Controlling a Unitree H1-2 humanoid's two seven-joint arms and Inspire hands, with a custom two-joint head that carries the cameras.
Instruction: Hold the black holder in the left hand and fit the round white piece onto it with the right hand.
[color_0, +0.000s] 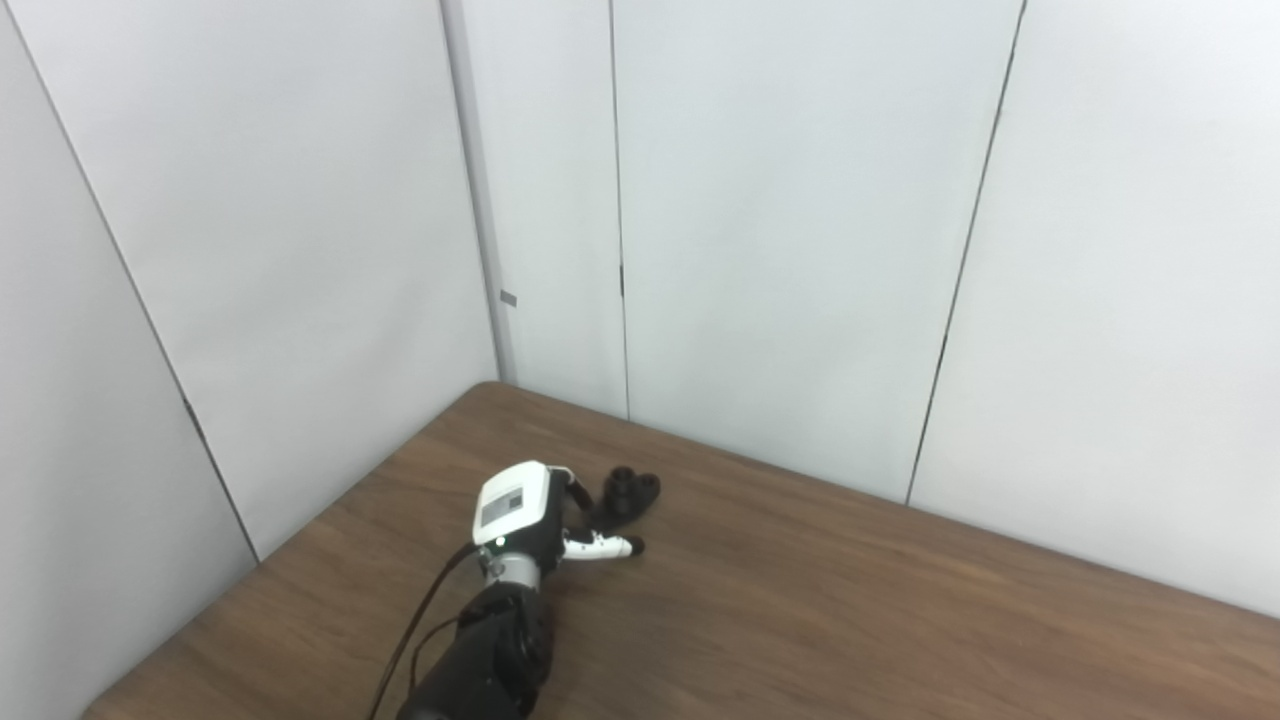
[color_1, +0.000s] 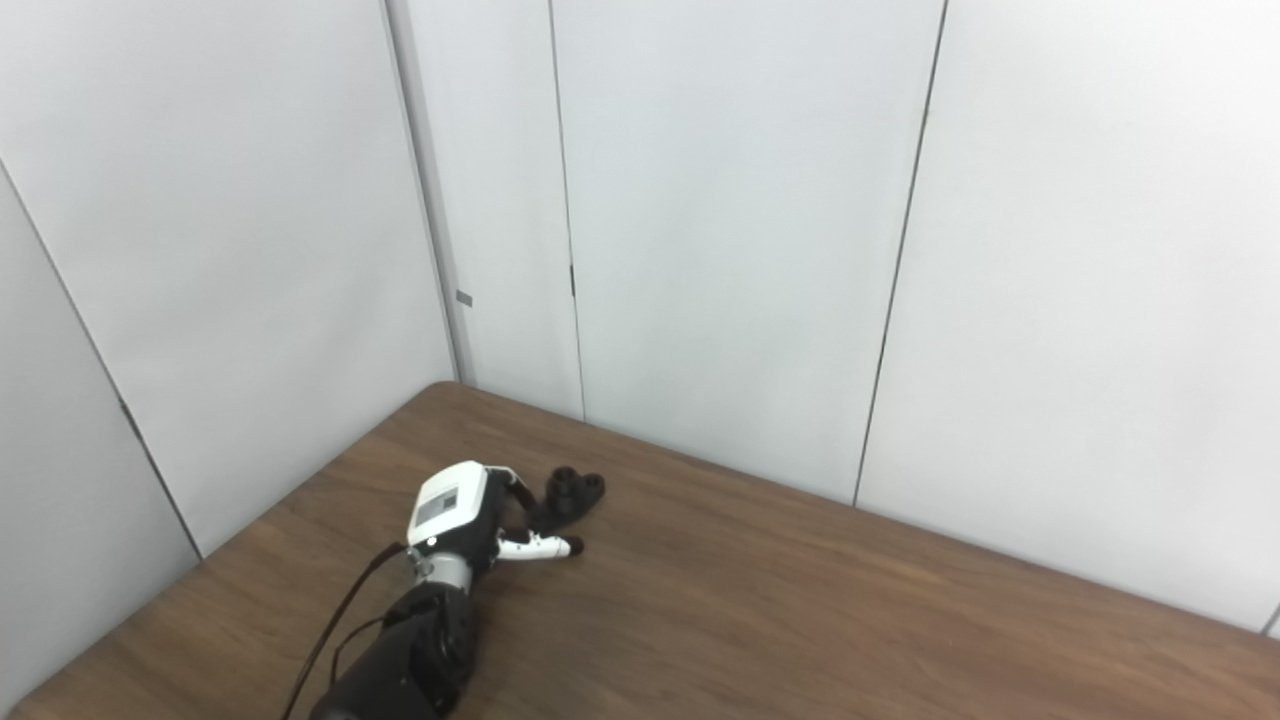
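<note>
The black holder (color_0: 626, 493) lies on the brown table (color_0: 850, 620) near its far left corner, with round knobs on top. My left hand (color_0: 535, 515) rests on the table just left of the holder. Its fingers reach the holder's near side, and the white thumb (color_0: 600, 546) sticks out to the right in front of it without closing around it. The same holder (color_1: 570, 492) and left hand (color_1: 462, 515) show in the right eye view. Neither view shows my right hand or the round white piece.
White wall panels (color_0: 800, 250) close in the table's far edge and left edge, meeting in a corner behind the holder. A black cable (color_0: 420, 610) runs along my left forearm. The tabletop stretches away to the right.
</note>
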